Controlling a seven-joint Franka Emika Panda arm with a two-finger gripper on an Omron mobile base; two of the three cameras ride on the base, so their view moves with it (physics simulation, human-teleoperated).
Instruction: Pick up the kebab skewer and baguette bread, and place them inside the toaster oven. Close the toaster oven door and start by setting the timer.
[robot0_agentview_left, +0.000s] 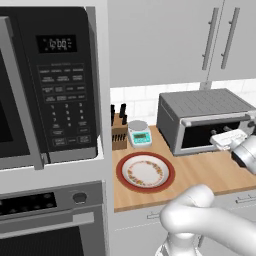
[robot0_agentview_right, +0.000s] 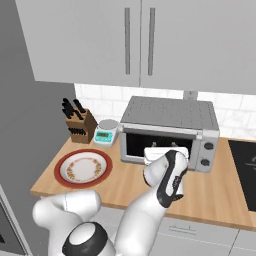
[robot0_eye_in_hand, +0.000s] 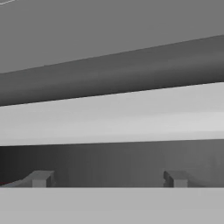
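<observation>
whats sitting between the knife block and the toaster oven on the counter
A small kitchen scale with a green display sits between the knife block and the toaster oven, against the back wall. Both base views show it.

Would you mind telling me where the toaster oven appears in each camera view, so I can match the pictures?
Left base view: toaster oven at right of centre, on the counter.
Right base view: toaster oven at centre, the gripper at its front.
Hand view: a close grey surface with a pale band; it is the toaster oven's front.
Shared landmark: the plate, left of the oven.
</observation>
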